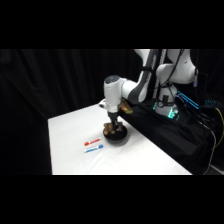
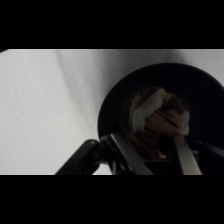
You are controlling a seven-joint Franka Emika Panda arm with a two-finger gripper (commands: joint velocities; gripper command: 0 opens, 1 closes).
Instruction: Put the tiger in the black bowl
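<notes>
The tiger, tan with dark stripes and pale patches, sits inside the mouth of the black bowl in the wrist view. My gripper is letting it go, one finger on each side of the toy. From the side, the gripper comes straight down onto the bowl near the middle of the white table, and the tiger shows as a tan lump at the bowl's rim. I cannot tell whether the toy rests on the bowl's bottom.
A red stick and a blue stick lie on the white table just left of the bowl. Black cloth and dark gear run along the table's right edge. The arm's base stands at the upper right.
</notes>
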